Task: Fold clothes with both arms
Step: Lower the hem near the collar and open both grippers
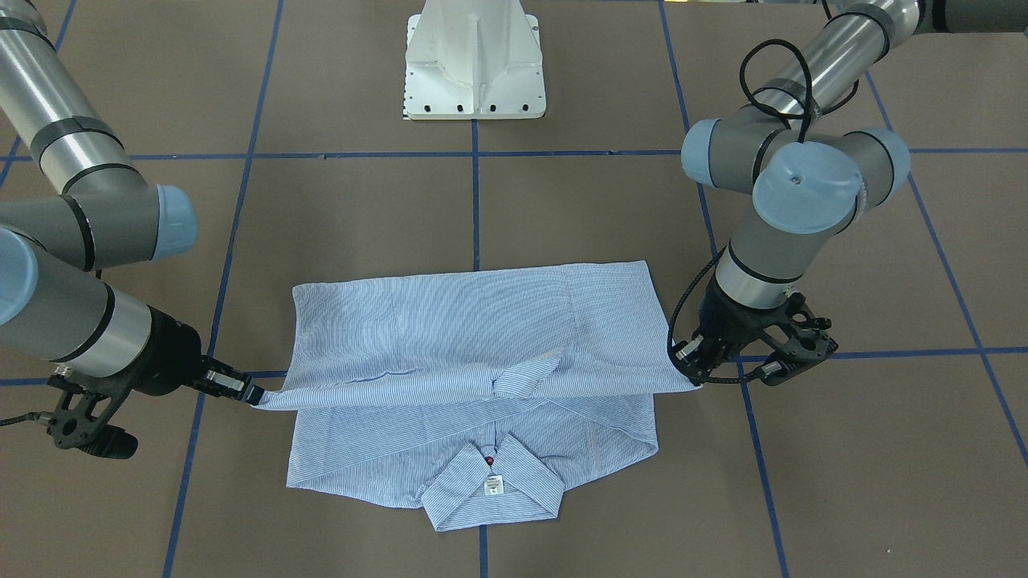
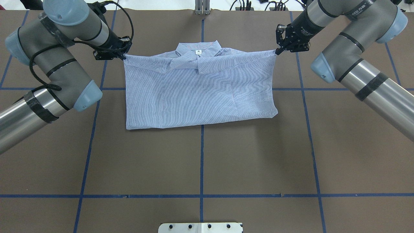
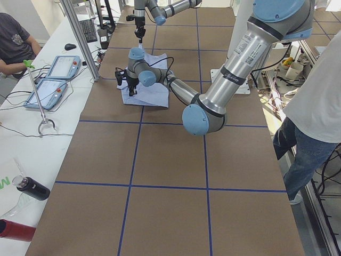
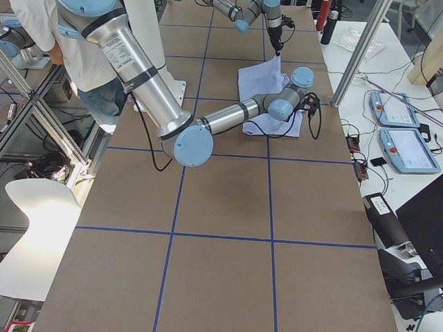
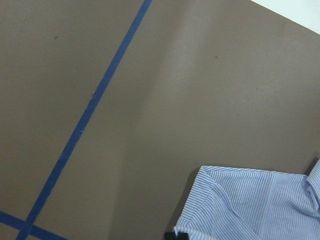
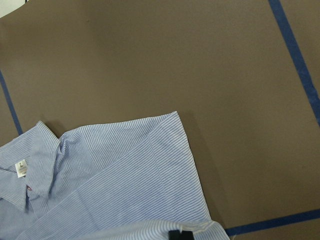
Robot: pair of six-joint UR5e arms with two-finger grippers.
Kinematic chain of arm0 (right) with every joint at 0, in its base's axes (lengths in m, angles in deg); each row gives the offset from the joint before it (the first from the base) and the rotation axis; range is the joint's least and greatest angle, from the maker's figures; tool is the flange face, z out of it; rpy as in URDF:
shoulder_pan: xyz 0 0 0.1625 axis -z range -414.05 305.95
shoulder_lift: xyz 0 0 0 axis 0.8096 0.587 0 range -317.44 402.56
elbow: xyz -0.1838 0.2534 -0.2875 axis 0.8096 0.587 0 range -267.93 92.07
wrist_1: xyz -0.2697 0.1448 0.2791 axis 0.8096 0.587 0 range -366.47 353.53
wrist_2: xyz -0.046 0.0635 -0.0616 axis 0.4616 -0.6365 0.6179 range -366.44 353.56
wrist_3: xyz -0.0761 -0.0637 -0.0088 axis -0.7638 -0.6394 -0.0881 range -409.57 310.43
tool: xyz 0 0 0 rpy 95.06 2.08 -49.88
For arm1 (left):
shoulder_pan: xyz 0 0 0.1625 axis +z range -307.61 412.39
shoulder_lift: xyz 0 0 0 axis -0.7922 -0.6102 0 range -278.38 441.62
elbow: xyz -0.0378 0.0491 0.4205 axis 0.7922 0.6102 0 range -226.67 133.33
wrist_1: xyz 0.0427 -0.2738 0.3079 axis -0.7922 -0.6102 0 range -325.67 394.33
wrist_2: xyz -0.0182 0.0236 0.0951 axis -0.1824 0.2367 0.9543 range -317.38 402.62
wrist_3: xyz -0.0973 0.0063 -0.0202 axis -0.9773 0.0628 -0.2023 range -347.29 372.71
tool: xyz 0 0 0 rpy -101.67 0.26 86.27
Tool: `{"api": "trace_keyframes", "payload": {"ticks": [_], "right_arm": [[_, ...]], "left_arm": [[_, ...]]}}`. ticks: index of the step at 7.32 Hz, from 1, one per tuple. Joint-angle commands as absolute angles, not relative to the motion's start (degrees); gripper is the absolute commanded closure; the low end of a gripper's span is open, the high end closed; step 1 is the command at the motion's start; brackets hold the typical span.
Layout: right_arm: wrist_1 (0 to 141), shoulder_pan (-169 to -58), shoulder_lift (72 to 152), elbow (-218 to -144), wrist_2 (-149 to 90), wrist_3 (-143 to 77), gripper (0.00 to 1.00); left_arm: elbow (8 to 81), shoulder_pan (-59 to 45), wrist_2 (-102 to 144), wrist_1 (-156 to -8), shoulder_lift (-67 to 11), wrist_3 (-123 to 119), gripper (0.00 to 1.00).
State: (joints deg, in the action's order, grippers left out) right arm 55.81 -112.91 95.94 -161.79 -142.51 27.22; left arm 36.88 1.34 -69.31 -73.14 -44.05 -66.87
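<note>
We saw the brown tabletop (image 2: 258, 155), crossed by blue tape lines (image 2: 201, 161), with the left arm (image 2: 58, 71) and right arm (image 2: 355, 64) reaching in from either side. The shirt (image 2: 194, 94) lay on the half far from the robot's base, its hem half doubled toward the collar (image 1: 526, 474). The left end effector (image 2: 123, 55) and right end effector (image 2: 277, 51) each pinched a corner of that lifted edge. The white label (image 1: 493, 484) showed.

L arm (image 1: 763, 249), R arm (image 1: 72, 321): shoulders off-frame
</note>
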Motion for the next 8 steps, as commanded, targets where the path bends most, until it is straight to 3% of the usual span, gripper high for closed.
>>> {"api": "trace_keyframes", "payload": {"ticks": [1, 4, 6, 8], "right_arm": [[55.67, -112.76, 95.65, -161.41, -141.09, 27.24, 0.00], [55.50, -111.46, 96.96, -163.94, -141.70, 27.94, 0.00], [55.67, -105.58, 104.49, -174.72, -140.91, 28.47, 0.00], [56.11, -101.44, 109.60, -179.77, -139.25, 30.23, 0.00]], "left_arm": [[36.92, 1.50, -69.09, -73.07, -44.07, -66.74, 0.00], [37.44, 1.33, -69.27, -72.81, -43.81, -66.83, 0.00], [38.84, 1.33, -69.44, -72.55, -43.45, -66.92, 0.00], [39.73, 1.33, -69.44, -72.28, -43.37, -67.01, 0.00]]}}
